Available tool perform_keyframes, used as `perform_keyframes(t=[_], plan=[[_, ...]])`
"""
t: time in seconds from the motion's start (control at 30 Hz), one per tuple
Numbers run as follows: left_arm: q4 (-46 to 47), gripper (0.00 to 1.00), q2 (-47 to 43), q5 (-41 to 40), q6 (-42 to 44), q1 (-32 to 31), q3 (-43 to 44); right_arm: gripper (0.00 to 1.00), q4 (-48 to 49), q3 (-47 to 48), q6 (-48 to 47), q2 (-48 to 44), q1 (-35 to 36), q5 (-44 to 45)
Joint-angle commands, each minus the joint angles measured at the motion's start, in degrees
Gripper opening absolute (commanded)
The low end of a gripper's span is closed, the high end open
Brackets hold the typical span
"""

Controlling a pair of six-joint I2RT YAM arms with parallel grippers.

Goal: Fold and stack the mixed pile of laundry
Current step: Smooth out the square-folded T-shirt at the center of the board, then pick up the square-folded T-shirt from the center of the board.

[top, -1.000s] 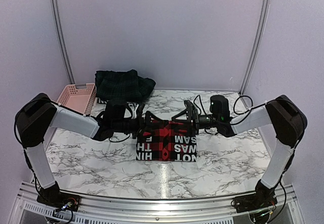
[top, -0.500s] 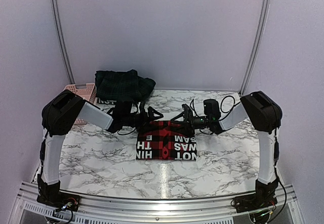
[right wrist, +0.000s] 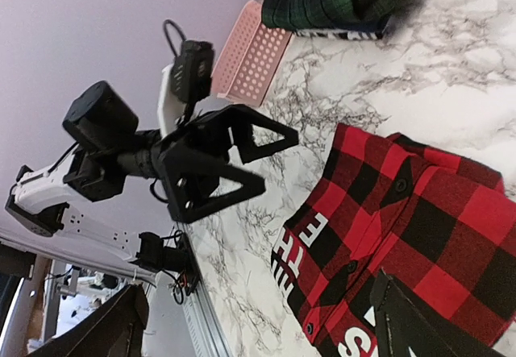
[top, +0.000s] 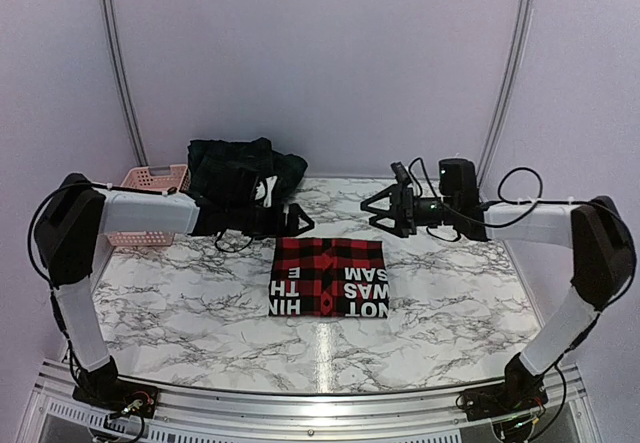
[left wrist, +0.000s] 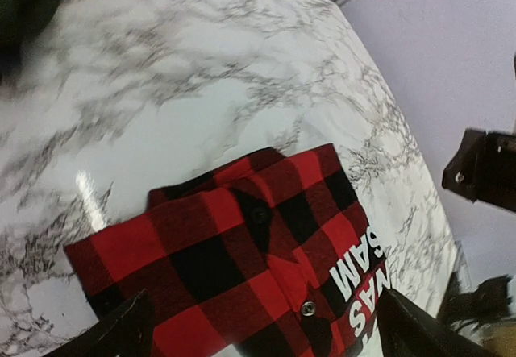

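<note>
Your left gripper (top: pixel 297 221) hangs with its jaws spread wide and nothing between them; the right wrist view shows the two black fingers clearly apart. It sits just off the far left corner of the shirt (top: pixel 328 278), not touching it. Your right gripper (top: pixel 374 209) is also spread and empty, just beyond the shirt's far right corner. The two grippers face each other across the shirt's far edge.

The shirt lies flat in the middle of the table (top: pixel 450 308), folded into a neat rectangle. Its red-and-black checks are up, the button placket runs down the centre, and white letters are printed over the checks on both sides of it in the near half. Neither arm is in contact with it.

Past your left arm, at the far left of the table, the dark green plaid piece (top: pixel 245 166) sits in a rumpled heap. A dark band (right wrist: pixel 339 31) with white lettering shows under its near edge. The pink basket (top: pixel 150 185) stands just to the left of that heap, against the table's left edge.
</note>
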Motion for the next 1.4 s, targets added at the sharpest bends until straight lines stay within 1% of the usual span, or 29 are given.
perform_keyframes(t=[0.0, 0.07, 0.17, 0.27, 0.33, 0.43, 0.5, 0.83, 0.93, 1.1, 1.2, 1.3, 1.37], plan=[[-20.8, 0.99, -4.3, -13.3, 25.2, -10.3, 7.0, 0.92, -10.3, -7.9, -3.5, -7.8, -3.2, 5.8], [-21.4, 0.99, -4.2, -15.5, 28.2, -13.9, 7.9, 0.92, -11.1, -11.6, -3.0, -11.8, -5.0, 6.6], [-21.4, 0.99, -2.2, -18.9, 32.6, -18.8, 10.5, 0.92, -11.9, -16.0, -2.3, -15.3, -7.4, 6.8], [-21.5, 0.99, 1.4, -19.0, 37.1, -22.6, 14.2, 0.93, -11.2, -20.0, -0.8, -17.9, -8.6, 6.6], [-21.5, 0.95, 4.0, -18.6, 40.8, -24.5, 16.4, 0.93, -10.1, -22.5, 0.5, -18.9, -9.2, 6.2], [-21.5, 0.87, 7.9, -18.4, 45.8, -26.7, 19.3, 0.94, -8.3, -25.1, 1.7, -19.6, -9.7, 5.7], [-21.5, 0.79, 10.6, -18.4, 48.9, -27.8, 20.8, 0.94, -7.3, -26.7, 2.4, -19.7, -9.7, 5.5], [-21.4, 0.45, 20.6, -17.5, 54.7, -30.1, 27.2, 0.94, -0.4, -30.4, 6.3, -16.7, -9.8, 4.8], [-21.4, 0.39, 22.5, -17.9, 55.9, -30.2, 27.6, 0.94, 0.9, -30.7, 7.3, -15.2, -9.9, 4.5], [-21.5, 0.31, 24.4, -18.4, 57.3, -30.3, 26.5, 0.93, 1.6, -30.0, 7.9, -13.1, -9.9, 4.3], [-21.4, 0.27, 24.7, -17.8, 56.9, -30.2, 26.0, 0.93, 1.7, -29.7, 7.8, -11.7, -9.8, 4.4], [-20.7, 0.15, 23.1, -15.4, 53.5, -29.4, 25.8, 0.93, 2.1, -29.7, 7.7, -10.1, -9.6, 4.3], [-18.4, 0.08, 20.6, -13.8, 51.4, -28.8, 24.4, 0.93, 2.9, -29.8, 8.1, -9.0, -9.2, 4.0]])
